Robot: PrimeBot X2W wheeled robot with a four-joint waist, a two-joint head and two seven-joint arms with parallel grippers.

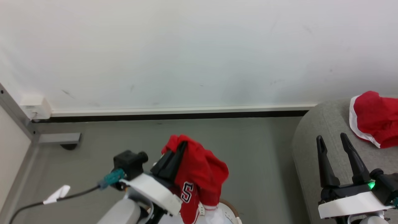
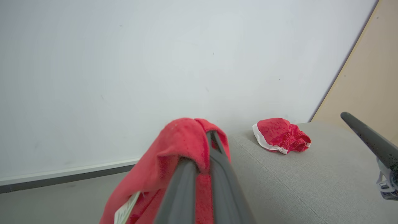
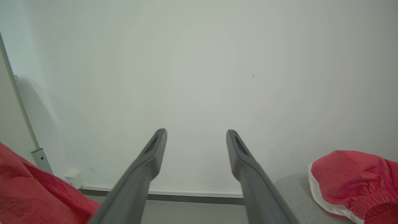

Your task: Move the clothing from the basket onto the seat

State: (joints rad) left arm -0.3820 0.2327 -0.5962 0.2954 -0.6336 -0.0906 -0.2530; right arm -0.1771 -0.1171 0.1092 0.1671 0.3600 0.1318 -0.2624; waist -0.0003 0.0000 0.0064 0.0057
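My left gripper [image 1: 182,143] is shut on a red garment [image 1: 199,177] with a white "S" mark, which hangs from its fingers above the floor. The same garment [image 2: 174,149] drapes over the closed fingers in the left wrist view, a white label dangling below. A sliver of the white basket [image 1: 231,214] with its tan rim shows under it at the bottom edge. A second red garment [image 1: 374,119] with white edging lies on the grey seat [image 1: 314,140] at the right. My right gripper [image 1: 332,138] stands open over the seat's near part, empty.
A pale wall with a white and dark baseboard [image 1: 174,112] runs across the back. A grey metal frame post [image 1: 18,121] and a white socket box [image 1: 34,107] stand at the left. Grey floor [image 1: 258,149] lies between me and the seat.
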